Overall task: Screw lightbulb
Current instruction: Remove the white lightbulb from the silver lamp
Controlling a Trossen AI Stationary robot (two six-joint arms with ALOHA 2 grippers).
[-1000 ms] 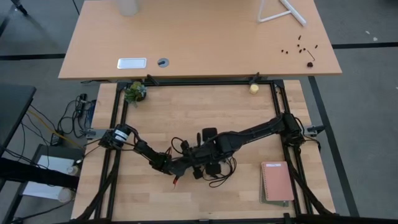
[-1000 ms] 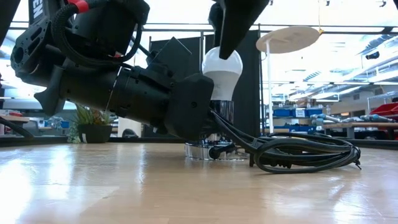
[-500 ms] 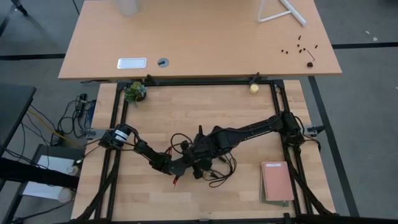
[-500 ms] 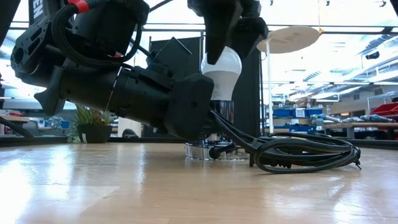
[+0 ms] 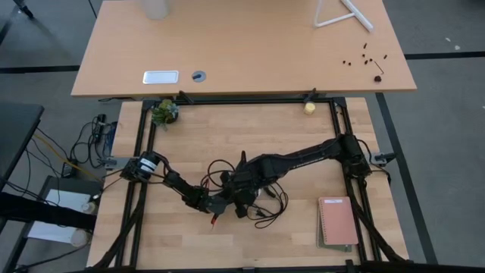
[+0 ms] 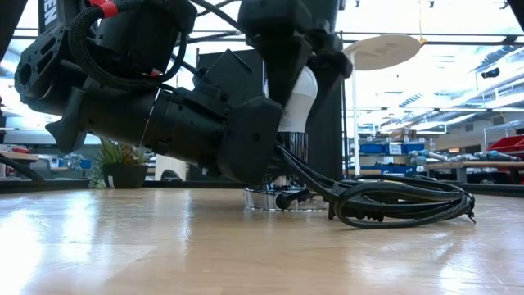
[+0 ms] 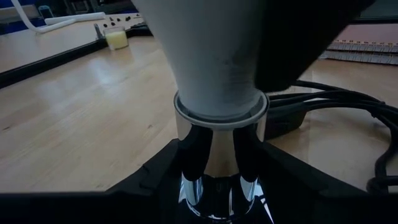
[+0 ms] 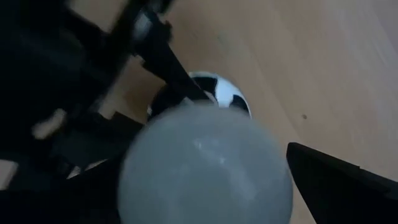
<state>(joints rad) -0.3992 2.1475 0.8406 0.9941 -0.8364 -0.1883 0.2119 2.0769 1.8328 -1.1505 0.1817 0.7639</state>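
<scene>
Gripping the chrome socket (image 7: 217, 155) low on its neck, my left pincer (image 7: 217, 146) has a dark finger on either side of the metal, pressed against it, and lies nearly flat along the desk toward its near-left part. The lightbulb (image 6: 296, 100) stands upright in that socket, its white cone meeting the socket's rim; the socket's round base (image 6: 282, 199) sits on the wood, around the middle of the desk's near half. My right pincer (image 6: 293, 61) comes down on the bulb from above, fingers on both sides of the white dome; in the low view they look clamped on the glass. From my right wrist the dome (image 8: 205, 165) fills the lower middle of the view. A coiled black cord (image 6: 401, 201) lies on the wood just beside the socket. A pink notebook (image 5: 337, 221) rests near the desk's near-right corner, well apart.
</scene>
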